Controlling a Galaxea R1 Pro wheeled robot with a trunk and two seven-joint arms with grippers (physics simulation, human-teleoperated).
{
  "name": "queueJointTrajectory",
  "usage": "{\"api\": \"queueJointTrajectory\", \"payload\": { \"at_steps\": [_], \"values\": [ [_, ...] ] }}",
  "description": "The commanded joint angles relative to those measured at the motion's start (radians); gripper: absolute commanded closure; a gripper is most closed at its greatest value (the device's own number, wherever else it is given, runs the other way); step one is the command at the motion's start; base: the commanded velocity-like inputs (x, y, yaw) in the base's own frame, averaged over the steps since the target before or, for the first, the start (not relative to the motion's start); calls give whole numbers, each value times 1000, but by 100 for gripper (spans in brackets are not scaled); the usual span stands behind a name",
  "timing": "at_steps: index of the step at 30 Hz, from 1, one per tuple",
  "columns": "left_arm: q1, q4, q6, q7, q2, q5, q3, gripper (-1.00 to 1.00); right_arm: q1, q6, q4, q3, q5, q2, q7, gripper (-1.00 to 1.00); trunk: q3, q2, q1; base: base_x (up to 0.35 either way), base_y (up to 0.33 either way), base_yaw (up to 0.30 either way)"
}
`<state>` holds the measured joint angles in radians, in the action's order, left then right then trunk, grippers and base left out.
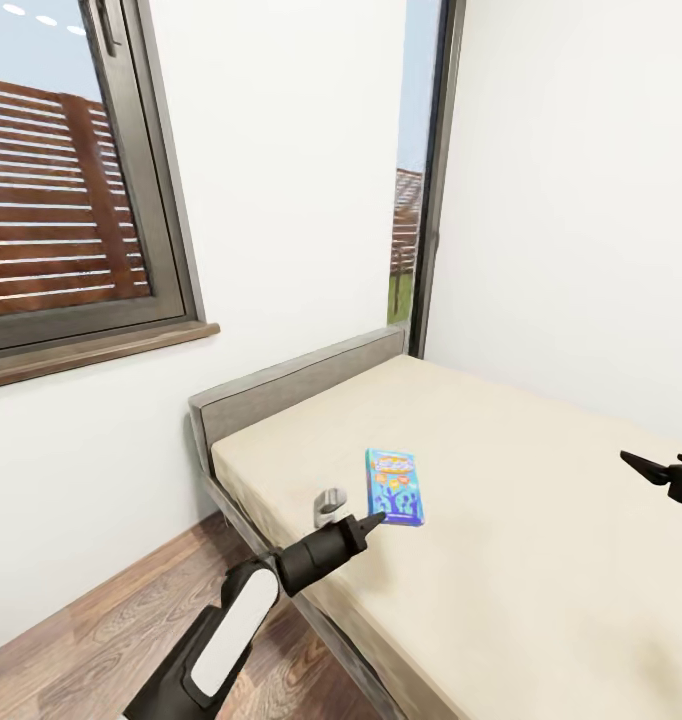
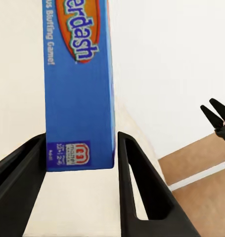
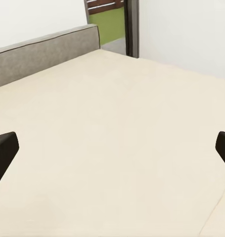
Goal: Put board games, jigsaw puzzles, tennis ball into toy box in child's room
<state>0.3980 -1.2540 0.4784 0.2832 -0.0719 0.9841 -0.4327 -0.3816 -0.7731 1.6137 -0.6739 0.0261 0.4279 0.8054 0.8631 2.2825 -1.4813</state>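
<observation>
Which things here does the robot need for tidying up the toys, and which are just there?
For the job:
- blue board game
- bed it was lifted from
- left gripper, closed on the game's end
- right gripper, open

Just there:
- window
- wood floor

Light blue board game, beige bed

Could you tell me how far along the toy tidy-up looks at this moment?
Nothing looks finished here. In hand: the left gripper holds the near end of the light blue board game, lifted off the bed. The right gripper hovers open. Carrying it away remains.
</observation>
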Motion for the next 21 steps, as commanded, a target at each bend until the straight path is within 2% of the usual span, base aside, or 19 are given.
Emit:
{"api": "queueJointTrajectory", "payload": {
  "at_steps": [1, 2, 4, 9, 13, 14, 18, 19, 20, 21],
  "values": [
    [-7, -18, 13, -31, -2, 10, 1, 100, -1, -8, 1, -1, 3, 0, 4, -100, 1, 0, 0, 0, 0, 0],
    [-17, -42, 22, -84, -5, 12, -1, 100, -1, -9, 1, -2, 3, 0, 4, -100, 1, 0, 0, 0, 0, 0],
    [-25, -62, 29, -137, -7, 12, -9, 100, -1, -10, 1, 1, 3, -1, 5, -100, 1, 0, 0, 0, 0, 0],
    [-29, -58, 33, -186, -14, 9, -30, 100, 0, -11, 1, 4, 3, -1, 6, -100, -8, -21, 12, 0, 0, 0],
    [8, 27, 29, -198, -51, 4, -37, 100, -5, -14, 2, 1, 6, 7, 15, -100, -21, -49, 27, 0, 0, 0],
    [43, 84, 26, -201, -64, 5, -38, 100, -8, -15, 2, 2, 6, 9, 46, -100, -24, -56, 31, 0, 0, 0],
    [94, 180, 6, -202, -79, 8, -41, 100, -14, -23, 2, 4, 7, 11, 185, -100, -37, -84, 46, 0, 0, 0],
    [110, 209, -3, -202, -83, 9, -41, 100, -16, -27, 2, 4, 7, 11, 270, -100, -40, -91, 50, 0, 0, 0],
    [115, 219, -7, -202, -84, 9, -41, 100, -17, -28, 2, 5, 7, 12, 308, -100, -43, -98, 54, 0, 0, 0],
    [129, 240, -13, -202, -87, 11, -42, 100, -17, -30, 2, 16, 4, 8, 383, -100, -46, -105, 58, 0, 0, 0]
  ]
}}
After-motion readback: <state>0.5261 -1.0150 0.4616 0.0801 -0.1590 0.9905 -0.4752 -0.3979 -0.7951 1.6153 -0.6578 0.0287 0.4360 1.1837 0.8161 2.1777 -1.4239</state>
